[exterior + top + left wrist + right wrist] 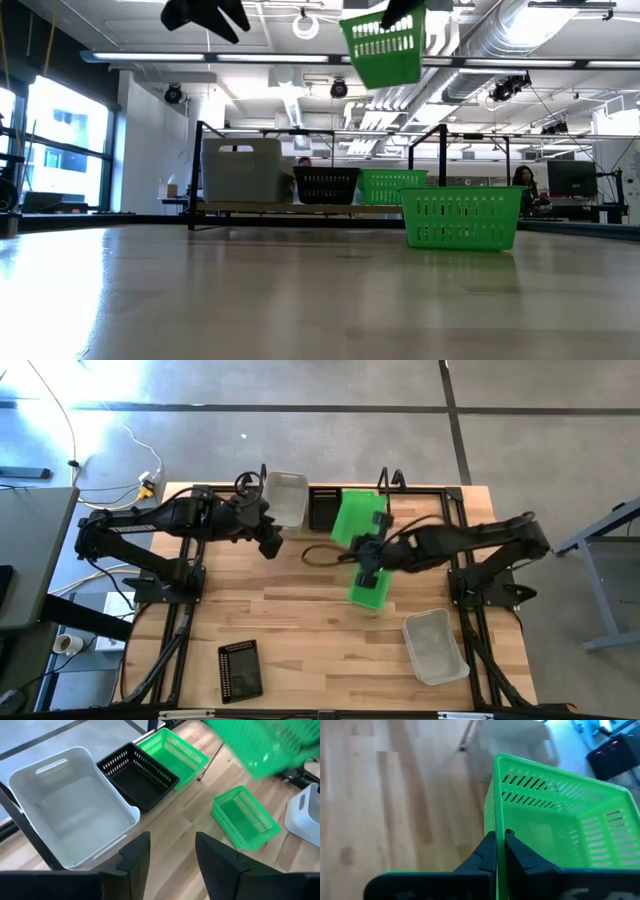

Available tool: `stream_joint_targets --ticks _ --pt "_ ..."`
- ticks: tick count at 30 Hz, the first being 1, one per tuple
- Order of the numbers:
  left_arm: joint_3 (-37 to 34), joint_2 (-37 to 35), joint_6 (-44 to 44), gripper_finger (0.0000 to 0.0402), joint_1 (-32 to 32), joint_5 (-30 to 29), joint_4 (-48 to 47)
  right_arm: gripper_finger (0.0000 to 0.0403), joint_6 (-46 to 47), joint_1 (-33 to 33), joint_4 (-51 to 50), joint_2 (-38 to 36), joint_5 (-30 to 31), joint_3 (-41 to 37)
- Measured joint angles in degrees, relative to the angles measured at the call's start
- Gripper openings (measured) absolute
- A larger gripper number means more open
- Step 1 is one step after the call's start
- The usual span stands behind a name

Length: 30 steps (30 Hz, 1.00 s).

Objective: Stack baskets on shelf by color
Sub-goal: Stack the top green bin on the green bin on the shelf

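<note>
Right end effector [496, 851] pinching lifted green basket [555, 830], left end effector [172, 855] spread near shelf [455, 500], second green basket [460, 217] below

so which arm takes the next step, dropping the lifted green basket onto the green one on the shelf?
Right. The right gripper is shut on the lifted green basket, near the shelf's green basket. The left gripper hangs open, holding nothing, by the white basket.
</note>
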Motion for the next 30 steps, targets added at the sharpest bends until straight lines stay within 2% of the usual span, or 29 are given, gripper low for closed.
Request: stream_joint_targets --ticks 6,12,16,21,30 --pt "0.00 0.01 1.29 0.0145 1.55 -0.04 -0.02 0.0000 -5.11 -5.50 -0.29 -5.67 0.16 -0.73" --pt "0.00 0.01 1.53 0.0145 3.80 -0.08 -0.02 0.0000 -10.25 -11.95 16.17 -15.29 -6.14 -17.01" --pt "-0.02 0.02 1.69 0.0145 5.13 -0.04 -0.02 0.0000 -18.08 -15.38 27.32 -19.89 -12.05 -24.75" --pt "-0.02 0.04 1.67 0.0145 6.50 -0.01 -0.02 0.0000 -25.60 -20.13 30.74 -20.74 -19.23 -28.42" --pt "-0.02 0.04 2.58 0.0145 7.12 -0.04 -0.02 0.0000 -30.42 -27.82 35.13 -20.26 -29.71 -35.21"
